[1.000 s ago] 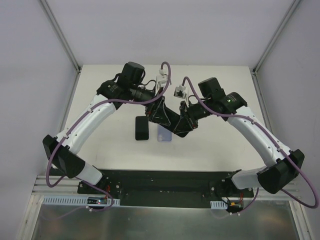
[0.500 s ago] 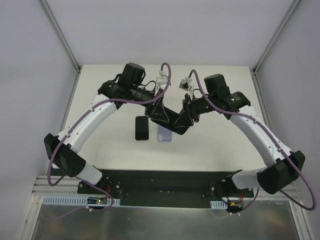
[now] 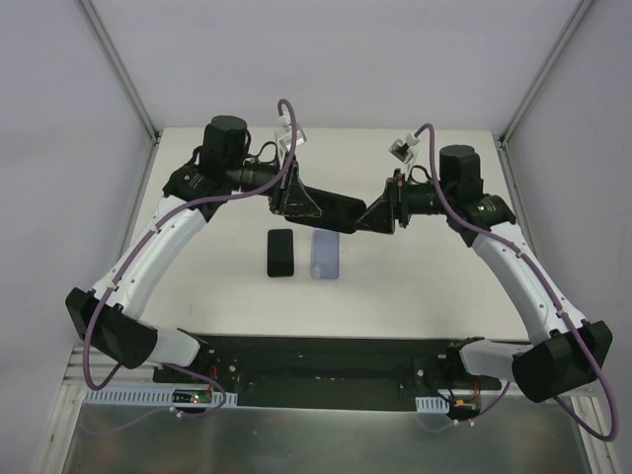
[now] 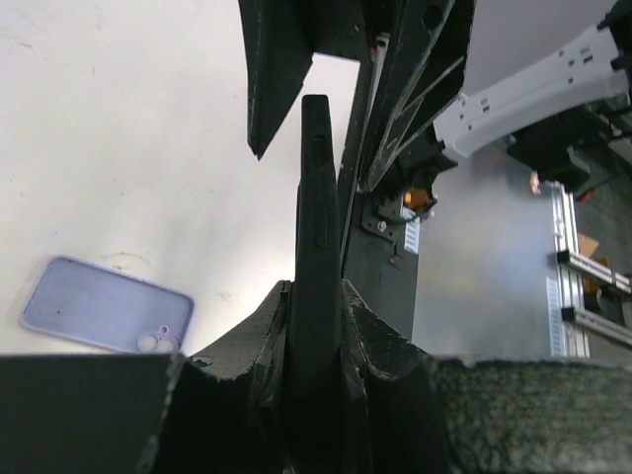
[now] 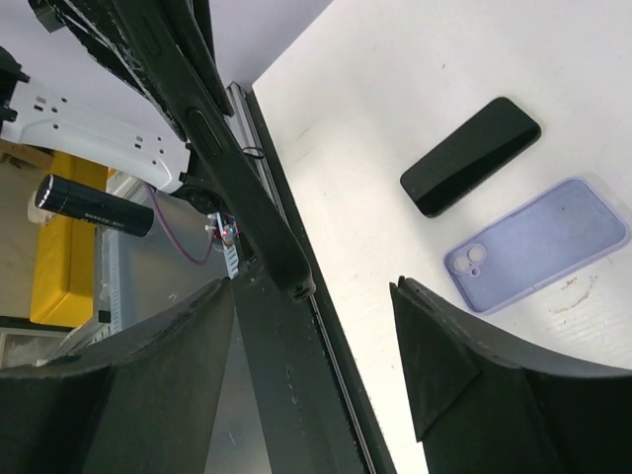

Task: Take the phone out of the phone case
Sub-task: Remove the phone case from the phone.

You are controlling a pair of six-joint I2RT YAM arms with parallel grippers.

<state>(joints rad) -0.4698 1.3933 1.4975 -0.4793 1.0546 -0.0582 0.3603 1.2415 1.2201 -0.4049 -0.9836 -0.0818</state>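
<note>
The left gripper (image 3: 299, 203) is clamping one end of a black phone (image 3: 336, 209) tight and holding it in the air above the white table (image 3: 425, 281). The right gripper (image 3: 379, 214) is standing with its fingers well apart around the other end, and I cannot tell whether the phone is wearing a case. Below them a lilac case (image 3: 326, 256) and a second black slab (image 3: 280, 254) are lying flat side by side, apart, with pale walls closing in three sides.
</note>
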